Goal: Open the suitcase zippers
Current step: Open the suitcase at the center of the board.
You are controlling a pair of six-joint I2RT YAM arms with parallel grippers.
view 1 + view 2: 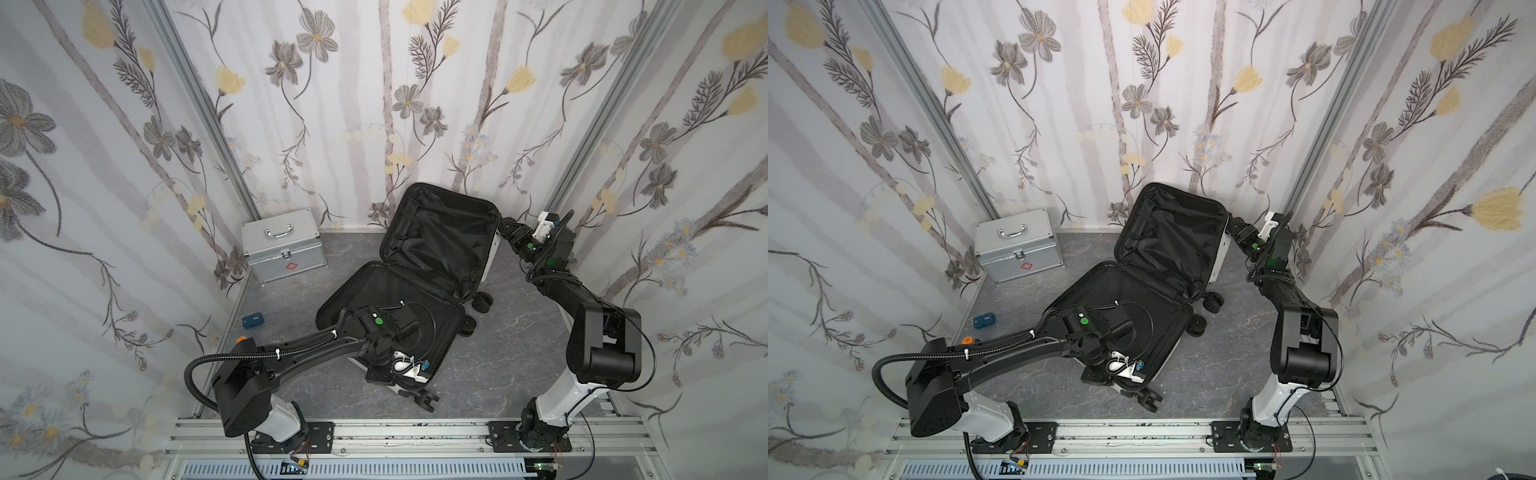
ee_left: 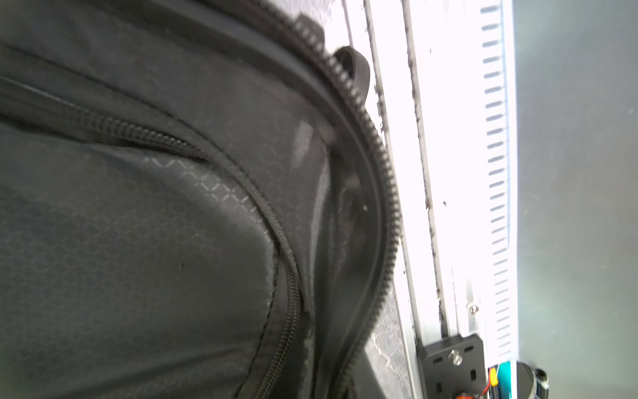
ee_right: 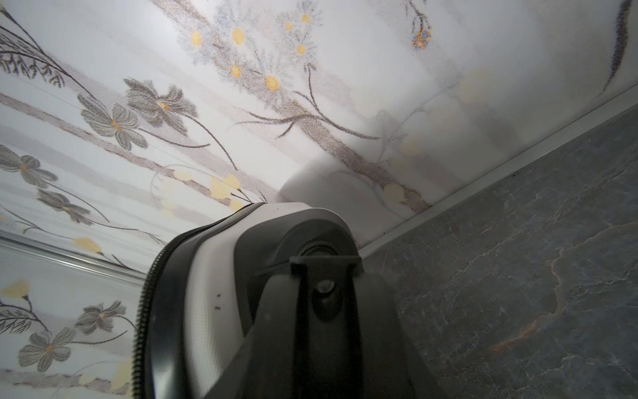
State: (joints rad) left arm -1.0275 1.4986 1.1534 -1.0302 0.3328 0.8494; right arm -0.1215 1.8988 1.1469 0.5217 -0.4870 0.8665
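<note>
Left hand point(image 1: 384, 374): low over the suitcase's point(image 1: 440, 237) flat half, zipper point(image 2: 379, 155) track just beside it; finger spread hidden.
Right hand point(image 1: 510, 232): touching the raised half's far corner; spread unclear.

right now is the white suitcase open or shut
Open. In both top views the suitcase lies with its halves spread and black lining exposed; the left wrist view shows its zipper teeth unmeshed.

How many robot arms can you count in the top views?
2. The left arm reaches over the open suitcase; the right arm reaches to its raised lid's far corner. None appears hidden.
</note>
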